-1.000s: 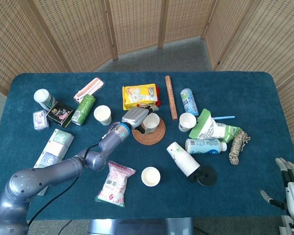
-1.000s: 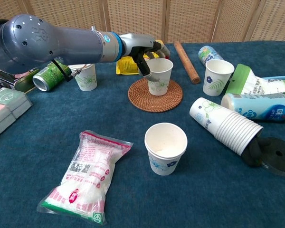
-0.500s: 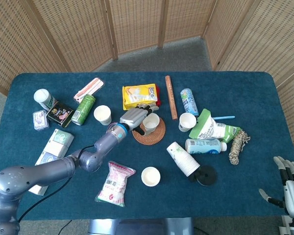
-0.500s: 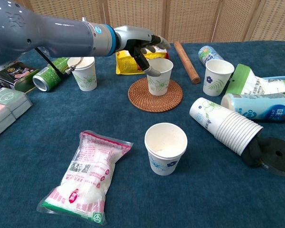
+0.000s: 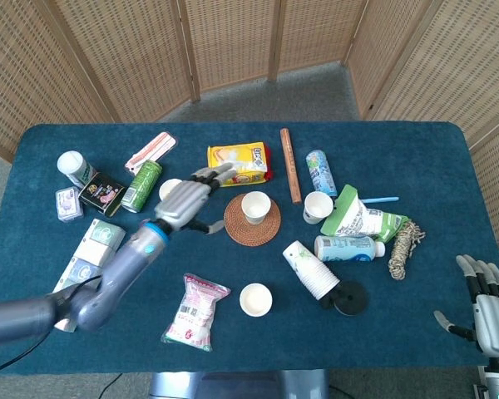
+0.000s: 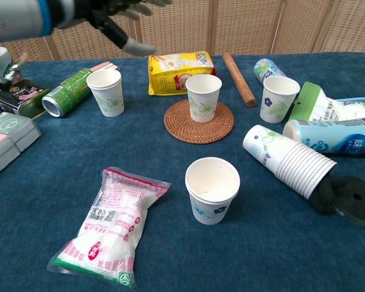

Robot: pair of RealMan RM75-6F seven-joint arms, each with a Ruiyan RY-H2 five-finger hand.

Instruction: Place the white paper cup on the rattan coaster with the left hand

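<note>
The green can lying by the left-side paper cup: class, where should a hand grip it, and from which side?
Grip the green can across the middle of its round body, coming from above. It lies on its side, with a paper cup close beside it, so its sideways approach looks crowded.

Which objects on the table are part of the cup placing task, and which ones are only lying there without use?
Task things: white paper cup standing upright on the rattan coaster; left hand, open, holding nothing.

Lying about: yellow snack bag, green can, cup stack, plastic packet, wooden stick, three other loose cups.
</note>
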